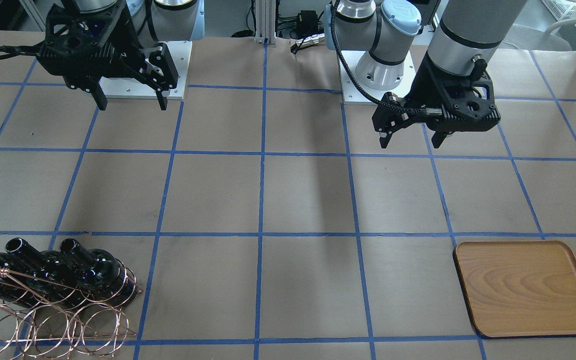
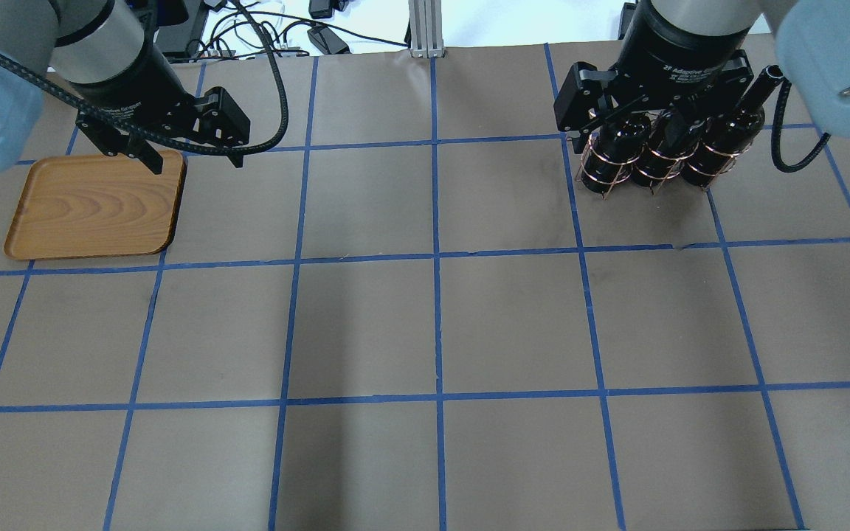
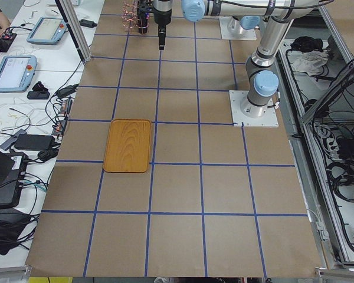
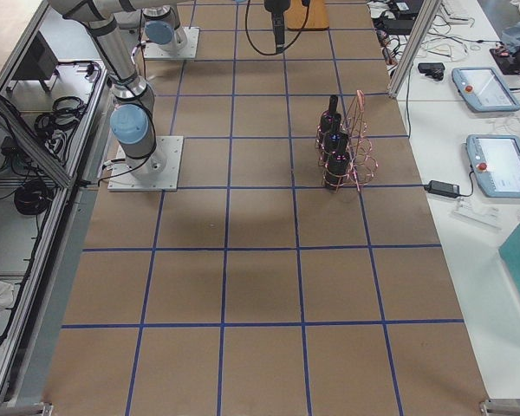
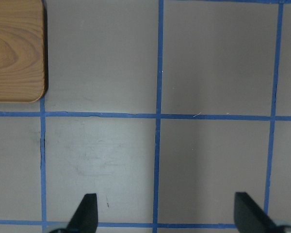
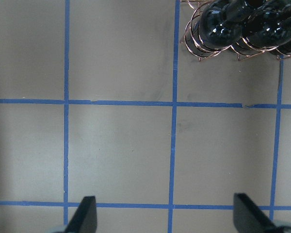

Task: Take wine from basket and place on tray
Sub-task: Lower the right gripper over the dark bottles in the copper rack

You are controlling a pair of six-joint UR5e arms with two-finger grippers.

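Seen from overhead, the flat rectangular light-brown wooden tray (image 2: 93,210) lies far left with no bottle on it, and the left two-finger gripper (image 2: 195,161) hangs near its corner, jaws spread and empty. Further right, the right two-finger gripper (image 1: 132,106) hovers, likewise spread and empty, short of the copper-coloured wire-ring basket (image 2: 602,177), where three glossy black glass wine bottles (image 2: 720,147) stand upright in one row. The reach looks like the step in hand: centre the jaws round one neck below the lip, grip firmly since glass is slick, then lift straight up so the light basket stays put
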